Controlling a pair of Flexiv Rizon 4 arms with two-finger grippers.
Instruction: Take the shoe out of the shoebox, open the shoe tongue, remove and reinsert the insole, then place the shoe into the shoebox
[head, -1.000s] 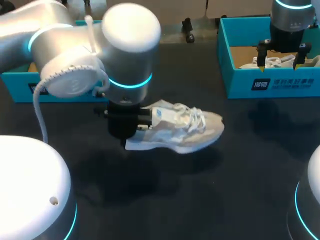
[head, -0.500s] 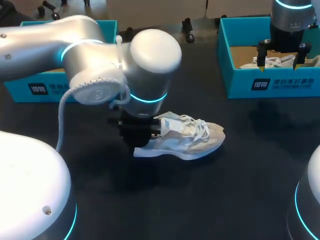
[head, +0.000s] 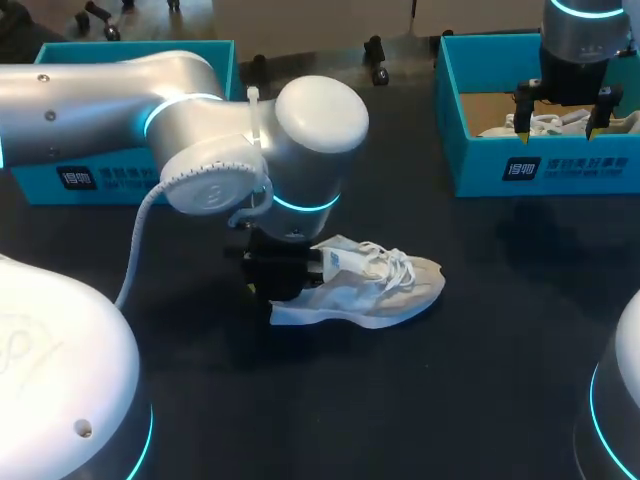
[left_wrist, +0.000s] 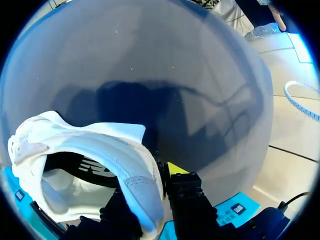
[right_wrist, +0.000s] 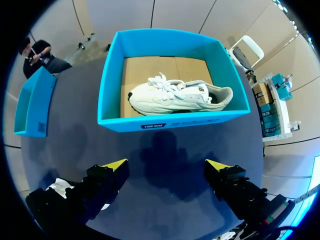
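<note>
Looking down from the head view, we see our left gripper (head: 283, 283) closed on the heel of the shoe (head: 380, 285). The shoe sits out on the dark table (head: 480, 380), well apart from the shoebox (head: 520, 165), with its toe toward our right side. Our right gripper (head: 560, 122) hangs over the table in front of that shoebox, fingers spread and holding nothing, and a second shoe (head: 498, 130) lies inside the box.

From the left wrist view, the heel collar of the shoe (left_wrist: 100, 150) runs between the fingers of the left gripper (left_wrist: 150, 195), which pinch it from both sides.

From the right wrist view, the right gripper (right_wrist: 165, 167) stands wide open, with the shoebox (right_wrist: 170, 121) and the second shoe (right_wrist: 180, 95) ahead of it.

We judge the shoe is out of the box and opening the tongue (head: 338, 262) comes next. That calls for our left gripper to let go of the heel and rise while the right one stays where it is, before the insole comes out.
</note>
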